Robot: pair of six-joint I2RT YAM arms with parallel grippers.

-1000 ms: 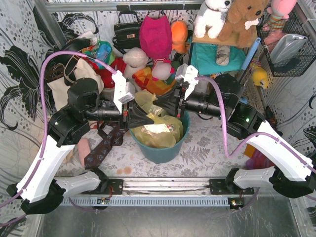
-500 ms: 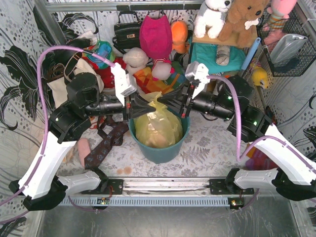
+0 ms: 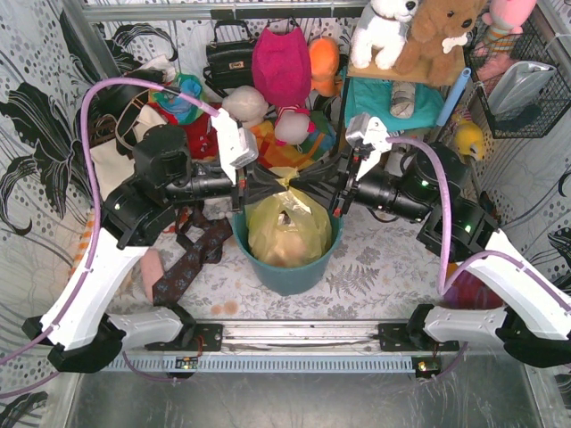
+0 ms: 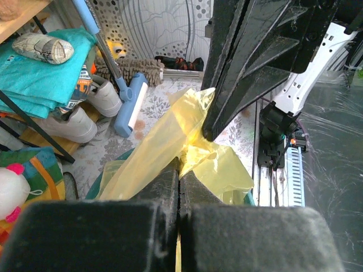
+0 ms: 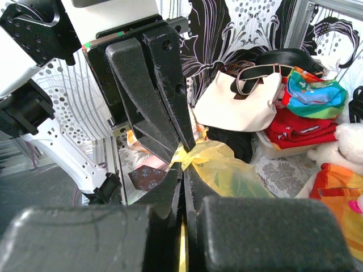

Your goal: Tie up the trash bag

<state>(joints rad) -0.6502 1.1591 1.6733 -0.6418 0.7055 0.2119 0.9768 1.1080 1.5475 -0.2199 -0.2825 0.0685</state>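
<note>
Where the teal bin (image 3: pixel 290 272) stands mid-table between the two arms, the trash bag (image 3: pixel 287 234) sits inside it: yellow, translucent, crinkled, its body filling the bin's mouth and bulging above the rim. Pale contents show dimly through the plastic; what they are cannot be told. The bag's top is gathered into a narrow neck that rises over the far side of the bin.

Left gripper (image 4: pixel 178 168): jaws pressed together, with yellow film pinched in the seam between them. Right gripper (image 5: pixel 182 168): likewise clamped on the plastic, a yellow strip showing down the slit between its fingers. The two grippers meet tip to tip at the neck, coming in level from opposite sides. In each wrist view the other gripper's dark fingers angle down to the same bunched knot of plastic.

Table (image 3: pixel 366 259): leaf-patterned cover. A dark patterned necktie (image 3: pixel 189 260) lies just left of the bin. Behind the left arm, a cream canvas tote (image 5: pixel 238 105) with a dark strap, and folded red cloth (image 5: pixel 298 133) beside it. Along the back are a black handbag (image 3: pixel 230 55), a pink plush item (image 3: pixel 281 62) and soft toys (image 3: pixel 419 31) on a shelf. Under that shelf lie teal cloth (image 4: pixel 39 73), pale sneakers (image 4: pixel 74 122) and a blue-handled roller (image 4: pixel 129 105).
</note>
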